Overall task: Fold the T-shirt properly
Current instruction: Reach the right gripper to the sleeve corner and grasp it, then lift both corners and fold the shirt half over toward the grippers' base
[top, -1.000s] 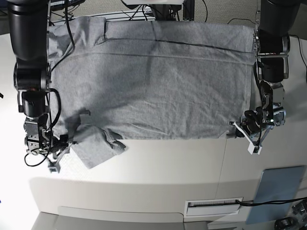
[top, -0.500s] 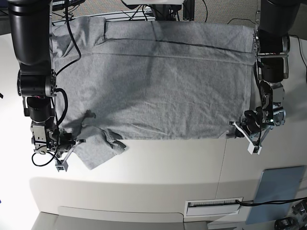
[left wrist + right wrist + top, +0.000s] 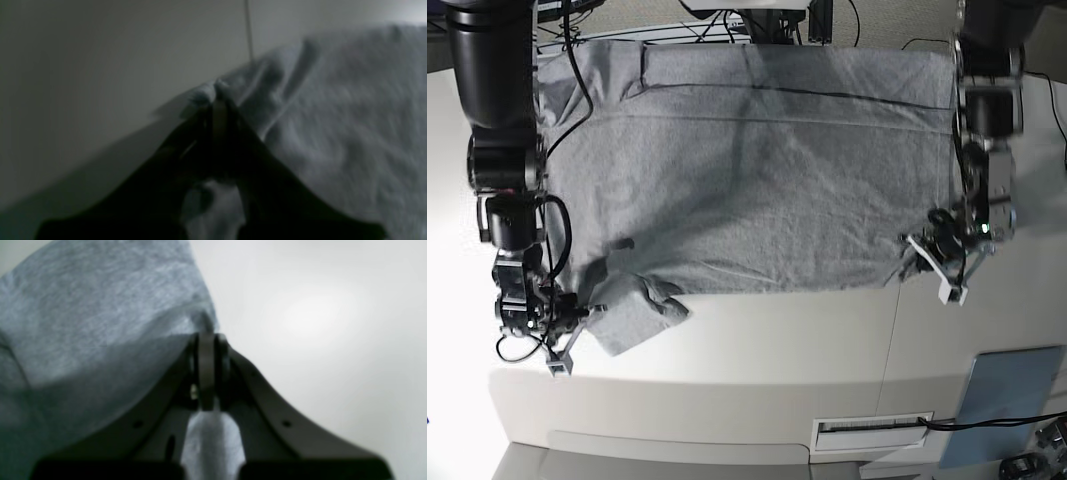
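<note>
The heather-grey T-shirt [image 3: 757,170] lies spread on the white table [image 3: 757,350], plain side up, with a crumpled sleeve [image 3: 637,315] at its near left corner. In the base view my right gripper [image 3: 567,335] is shut on that sleeve's edge. The right wrist view shows its jaws [image 3: 206,336] pinching grey fabric [image 3: 100,323]. My left gripper [image 3: 930,262] is shut on the shirt's near right corner. The left wrist view shows its dark jaws [image 3: 217,96] closed on bunched cloth [image 3: 333,116]. No lettering shows.
A bluish-grey flat panel [image 3: 1007,400] lies at the near right. A slotted vent [image 3: 872,430] sits in the table's front edge. Cables [image 3: 757,25] hang behind the shirt's far edge. A seam [image 3: 892,330] runs across the table.
My right gripper has moved toward the near edge and slightly inward, and closed on the sleeve. My left gripper has shifted a little inward and away, still holding the corner.
</note>
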